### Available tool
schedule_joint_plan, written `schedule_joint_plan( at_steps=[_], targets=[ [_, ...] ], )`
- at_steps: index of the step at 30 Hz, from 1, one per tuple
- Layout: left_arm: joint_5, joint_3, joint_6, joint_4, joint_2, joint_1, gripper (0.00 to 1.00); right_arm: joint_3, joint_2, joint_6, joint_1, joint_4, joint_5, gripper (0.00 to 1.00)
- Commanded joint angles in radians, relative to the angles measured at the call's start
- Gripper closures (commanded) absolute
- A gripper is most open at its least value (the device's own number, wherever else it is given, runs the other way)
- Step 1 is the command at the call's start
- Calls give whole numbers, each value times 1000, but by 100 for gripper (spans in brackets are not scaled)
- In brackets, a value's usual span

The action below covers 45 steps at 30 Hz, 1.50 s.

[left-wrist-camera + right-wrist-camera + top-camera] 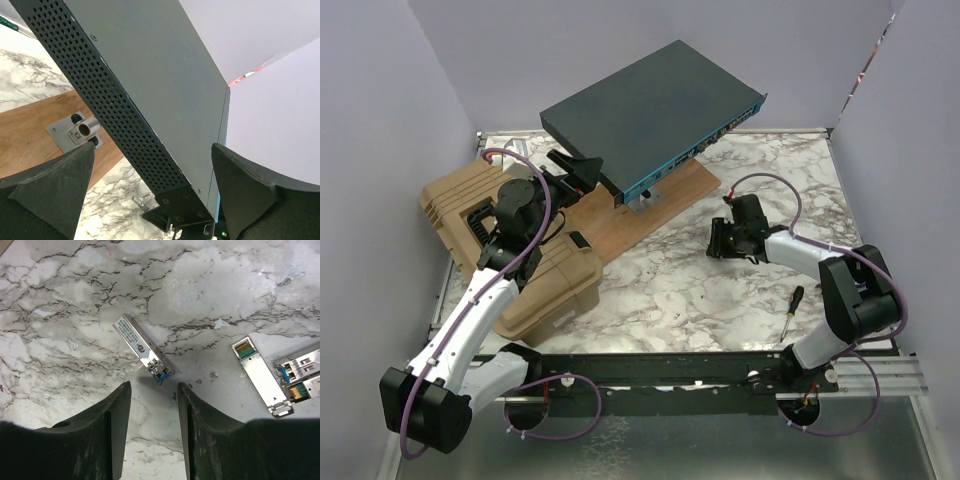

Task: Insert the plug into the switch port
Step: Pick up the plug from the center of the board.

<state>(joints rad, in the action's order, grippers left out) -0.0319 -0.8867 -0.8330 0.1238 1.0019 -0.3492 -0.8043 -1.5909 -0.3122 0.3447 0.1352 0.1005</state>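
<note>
Robot lab test cell: plain partition walls [380, 100], marble-look tabletop [660, 290], rail-mounted twin arms [470, 320].

counting what is lying on the table

one switch [650, 110] is showing, and one tan case [535, 275], one wooden board [640, 215] and one screwdriver [792, 310] are lying on the one marble table [670, 290]. one metal bracket [82, 131] is showing in the left wrist view. two arms are reaching in, each carrying one gripper: the left gripper [582, 172] and the right gripper [154, 386], each showing two fingers. four plugs seem to be lying in the right wrist view: one plug [142, 350] alone, one long plug [260, 377], and two more being cut off by the right edge, so that last count is staying unsure.
</note>
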Motion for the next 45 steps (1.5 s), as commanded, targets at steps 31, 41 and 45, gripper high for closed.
schedule_joint_plan(
  at_steps=[31,41,45],
  targets=[
    [-36,-12,17,5,-5,-7,1,19,-28,29,165,-75,-284,62],
    [-42,-15,20,4,-3,-8,1,62,-37,5,208,-110,-399,72],
    [-43,-15,21,4,-2,-7,1,69,-52,-1,214,-124,-418,75]
  ],
)
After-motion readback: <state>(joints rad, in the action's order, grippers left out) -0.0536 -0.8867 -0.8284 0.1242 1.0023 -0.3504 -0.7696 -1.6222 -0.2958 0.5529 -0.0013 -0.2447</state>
